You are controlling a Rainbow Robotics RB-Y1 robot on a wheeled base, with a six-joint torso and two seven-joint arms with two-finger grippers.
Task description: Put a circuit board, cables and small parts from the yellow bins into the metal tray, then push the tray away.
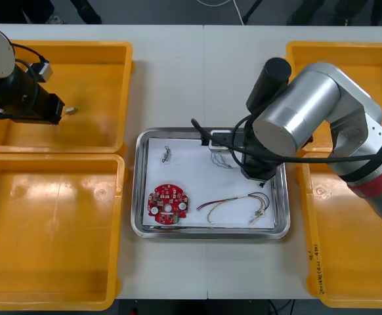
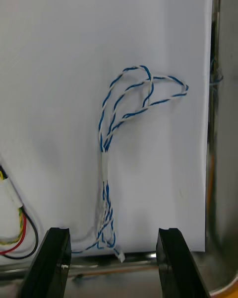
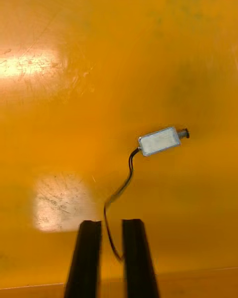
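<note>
1. A light table (image 1: pixel 178 72) bears four yellow bins (image 1: pixel 53 289), two at each side.
2. Between the bins stands the metal tray (image 1: pixel 211 234), white inside.
3. The right arm reaches over the tray's far right part. The right gripper (image 2: pixel 114 258) hangs above the white lining with its fingers (image 2: pixel 54 258) spread wide.
4. The left gripper (image 3: pixel 112 258) is low inside the far left bin (image 1: pixel 92 49), and its fingers (image 3: pixel 89 258) are drawn nearly together.
5. A round red circuit board (image 1: pixel 168 203) lies flat in the tray's near left part.
6. A red and yellow cable (image 1: pixel 233 202) lies in the tray's near right part, well apart from the board.
7. The twisted blue and white cable (image 2: pixel 104 149) lies on the lining. Its near end sits in the gap between the right gripper's open fingers, touching neither, and its loops stretch away beyond the fingertips.
8. A small metal part (image 3: pixel 158 141) rests on the bin floor ahead of the left fingertips. Its thin black lead curls back into the narrow gap between them, where it lies loose.
9. A second small metal part (image 1: pixel 167 155) lies in the tray's far left part.
</note>
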